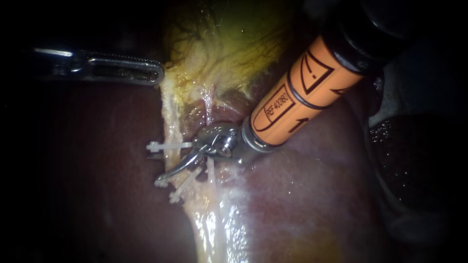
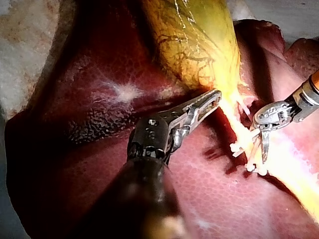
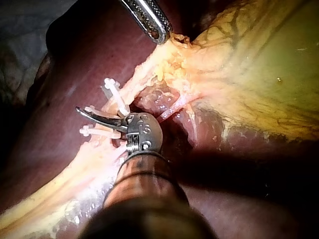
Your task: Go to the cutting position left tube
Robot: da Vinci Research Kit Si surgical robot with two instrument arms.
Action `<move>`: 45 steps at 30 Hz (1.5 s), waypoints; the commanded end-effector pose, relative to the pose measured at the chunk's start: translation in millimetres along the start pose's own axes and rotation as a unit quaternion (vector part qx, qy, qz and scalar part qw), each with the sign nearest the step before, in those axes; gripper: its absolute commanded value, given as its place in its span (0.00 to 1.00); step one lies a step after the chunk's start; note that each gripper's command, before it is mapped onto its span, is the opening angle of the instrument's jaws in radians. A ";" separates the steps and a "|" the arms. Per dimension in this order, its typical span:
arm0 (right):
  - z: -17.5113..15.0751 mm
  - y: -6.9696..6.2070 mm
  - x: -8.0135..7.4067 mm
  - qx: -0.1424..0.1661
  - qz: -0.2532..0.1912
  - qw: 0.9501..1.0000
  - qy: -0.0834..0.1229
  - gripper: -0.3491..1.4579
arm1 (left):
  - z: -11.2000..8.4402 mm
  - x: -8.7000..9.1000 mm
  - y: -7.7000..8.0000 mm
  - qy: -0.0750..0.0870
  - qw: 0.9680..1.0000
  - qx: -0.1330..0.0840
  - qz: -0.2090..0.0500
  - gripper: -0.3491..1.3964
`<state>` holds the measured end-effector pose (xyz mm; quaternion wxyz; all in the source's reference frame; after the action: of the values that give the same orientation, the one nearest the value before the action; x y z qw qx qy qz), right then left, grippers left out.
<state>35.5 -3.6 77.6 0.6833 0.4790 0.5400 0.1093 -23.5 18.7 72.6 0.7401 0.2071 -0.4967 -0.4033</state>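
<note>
Jaws: right instrument's [image 1: 156, 169] straddle tube [image 1: 170, 163], left's [image 1: 157, 76] grip gallbladder [image 1: 229, 44].

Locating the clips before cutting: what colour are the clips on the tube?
The clips are white, clearest in the right wrist view.

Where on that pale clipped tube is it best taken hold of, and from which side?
Probably the bare stretch of tube between the upper clip and the lower clips, approached crosswise from the right: it lies exposed there, and the right instrument straddles it, blades open.
</note>
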 end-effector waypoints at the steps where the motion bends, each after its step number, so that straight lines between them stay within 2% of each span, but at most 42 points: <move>1: -0.5 -0.1 0.6 -0.006 -0.005 1.000 0.004 0.83 | -0.1 0.0 0.0 0.000 1.000 0.000 0.000 0.00; 5: -1.7 0.0 1.9 -0.013 -0.003 1.000 0.010 0.83 | -0.1 0.0 -0.1 0.000 1.000 0.000 0.000 0.00; 9: -2.2 0.1 2.3 -0.013 -0.002 1.000 0.013 0.83 | -0.1 0.0 -0.1 0.000 1.000 0.000 0.000 0.00; 22: -1.5 -0.1 1.7 -0.014 0.003 1.000 0.009 0.80 | 0.0 -0.1 -0.1 0.000 1.000 0.000 0.000 0.00; 25: -0.6 0.0 0.9 -0.016 -0.003 1.000 0.007 0.79 | 0.0 -0.1 -0.1 0.000 1.000 0.000 0.000 0.00; 27: 0.4 0.2 0.1 -0.018 -0.032 0.999 0.004 0.78 | 0.0 -0.1 -0.1 0.000 1.000 0.000 0.000 0.00; 29: 1.1 0.3 -0.5 -0.015 -0.055 0.998 0.012 0.77 | 0.0 -0.1 -0.1 0.000 1.000 0.000 0.000 0.00; 32: 2.1 0.5 -1.0 -0.007 -0.077 0.996 0.038 0.77 | 0.0 -0.1 -0.1 0.000 1.000 0.000 0.000 0.00; 36: 2.4 0.6 -0.2 -0.003 -0.109 0.992 0.063 0.77 | -0.1 -0.1 0.0 0.000 1.000 0.000 0.000 0.00; 43: 2.1 -0.1 1.2 -0.025 -0.156 0.984 0.085 0.79 | -0.1 -0.1 0.0 0.000 1.000 0.000 0.000 0.00; 45: 2.1 -0.4 1.6 -0.029 -0.169 0.981 0.086 0.79 | -0.1 -0.1 0.0 0.000 1.000 0.000 0.000 0.00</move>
<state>37.8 -3.9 75.9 0.6576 0.3439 0.6687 0.0465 -23.4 18.7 72.5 0.7400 0.2074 -0.4968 -0.4032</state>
